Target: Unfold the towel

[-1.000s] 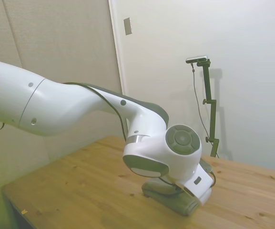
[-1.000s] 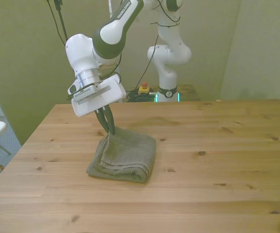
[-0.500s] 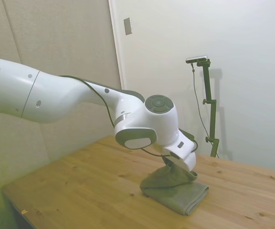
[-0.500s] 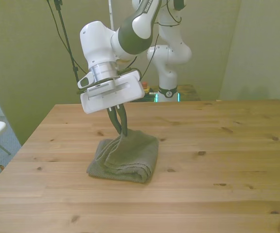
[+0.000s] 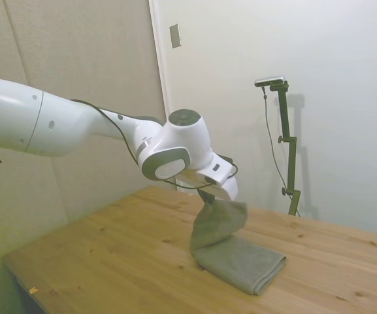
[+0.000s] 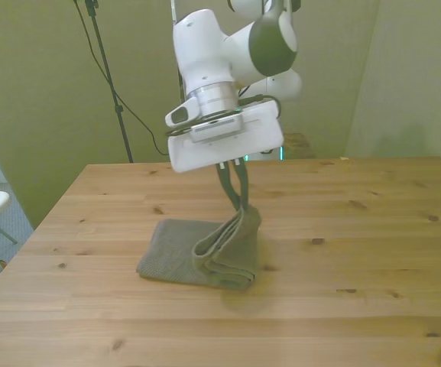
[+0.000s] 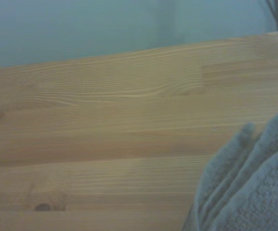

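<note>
Fingers [image 6: 239, 193] of the gripper [image 6: 242, 208] are seen in the front view pressed together on a raised fold of the towel [image 6: 205, 252], pinching the cloth at its highest point. In that view the lifted layer hangs in a narrow hanging band from the pinch down to the folded stack, which lies flat on the wooden table [image 6: 373, 229] at about 7 o'clock from the gripper. The stack's layered edge is shown toward 6 o'clock, near the front view's middle.

From the side view a dark finger is visible below the white hand, reaching down into the top of the raised cloth. What is also shown there is the breadth of the raised part: the towel [image 5: 230, 245] is drawn up as a wide flap, its lower portion resting on the table [image 5: 110, 255] and extending toward 4 o'clock.

In the wrist view only a blurred patch of towel [image 7: 254, 192] folds is seen against bare table [image 7: 105, 120] planks.
</note>
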